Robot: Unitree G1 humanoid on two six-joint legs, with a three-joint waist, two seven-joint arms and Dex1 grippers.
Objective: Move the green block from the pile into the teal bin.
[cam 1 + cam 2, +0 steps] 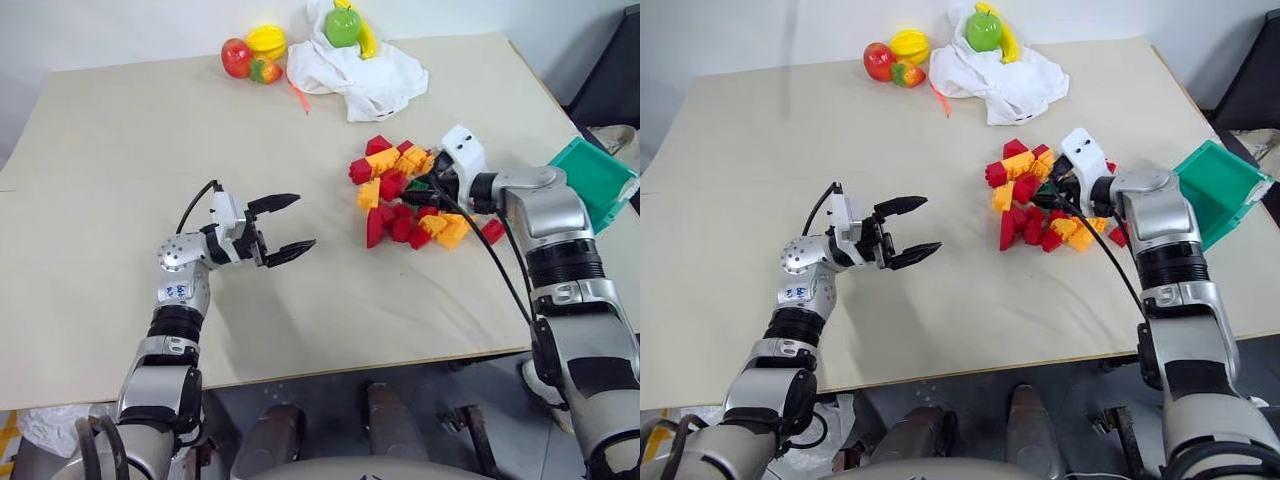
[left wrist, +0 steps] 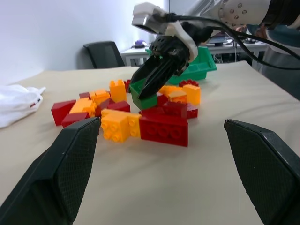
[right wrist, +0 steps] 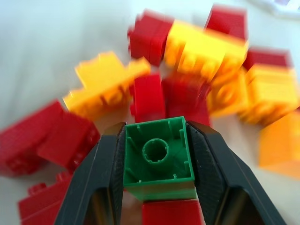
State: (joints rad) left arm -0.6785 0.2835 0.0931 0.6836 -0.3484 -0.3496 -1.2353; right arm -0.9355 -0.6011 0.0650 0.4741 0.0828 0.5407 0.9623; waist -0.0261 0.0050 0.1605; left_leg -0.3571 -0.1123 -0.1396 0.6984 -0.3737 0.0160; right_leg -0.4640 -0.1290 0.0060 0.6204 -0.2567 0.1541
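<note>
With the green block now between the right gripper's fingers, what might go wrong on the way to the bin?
1. The right gripper pinches the green block only by its side walls; the block could slip or twist out.
2. The block is held just above the red and yellow bricks of the pile, so carrying it low may drag neighbours along.
3. The teal bin sits at the table edge, partly behind the right arm; a short drop could miss it.

Bright even light, soft shadows; pile motion-blurred in right wrist view; other views sharp.

Pile left of bin
</note>
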